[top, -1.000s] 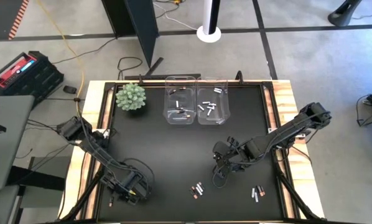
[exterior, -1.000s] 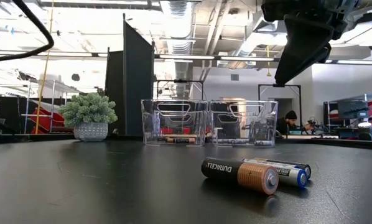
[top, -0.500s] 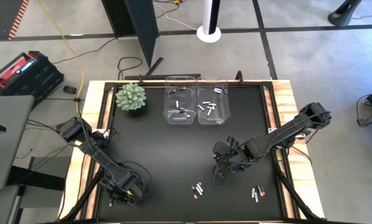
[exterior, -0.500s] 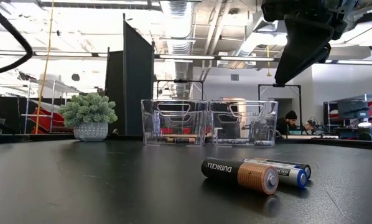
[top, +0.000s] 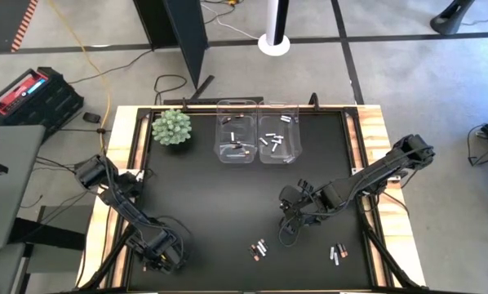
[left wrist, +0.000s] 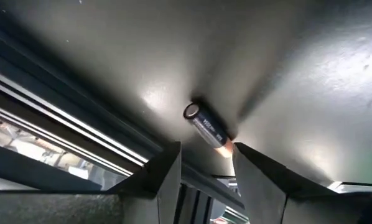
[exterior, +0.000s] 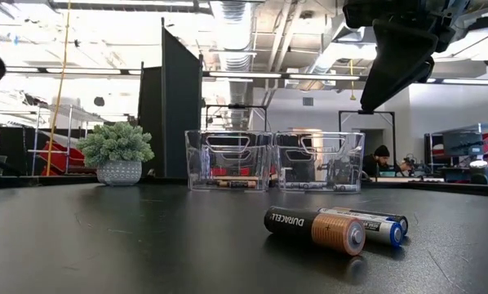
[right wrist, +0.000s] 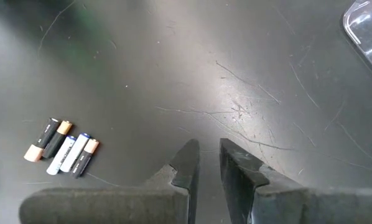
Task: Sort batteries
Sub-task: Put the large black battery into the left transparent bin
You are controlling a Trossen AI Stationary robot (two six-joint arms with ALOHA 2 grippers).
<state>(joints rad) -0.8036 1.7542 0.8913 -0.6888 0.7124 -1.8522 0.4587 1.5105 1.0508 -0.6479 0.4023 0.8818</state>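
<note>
Near the table's near left corner, my left gripper [top: 158, 260] is open and tipped down over a dark battery [left wrist: 206, 127] lying flat on the black mat. Its copper end sits between the fingertips of that gripper [left wrist: 206, 163]. My right gripper [top: 288, 219] hangs over the mat right of centre. Its fingers [right wrist: 209, 160] are a narrow gap apart with nothing between them. Loose batteries lie in two small groups near the front edge [top: 259, 249] [top: 338, 254], and three of them show close up in the low view [exterior: 313, 229]. More batteries lie in the two clear bins [top: 236, 132] [top: 278, 132]. My left gripper comes at the dark battery slanting down, with the battery's copper end [left wrist: 224, 145] close beside one fingertip [left wrist: 241, 154]. Whether that finger touches it I cannot tell. The battery lies flat on the mat.
A small potted plant [top: 171, 126] stands at the far left corner beside the bins. The table's raised frame rail [left wrist: 80, 124] runs just beyond the left gripper's battery. A group of several batteries [right wrist: 61, 146] lies off to one side of the right gripper.
My left gripper has gone down and toward the table's near left corner, its fingers still apart. Its cable loop has swung mostly out of the low view's left side. The right arm and all batteries have kept still.
</note>
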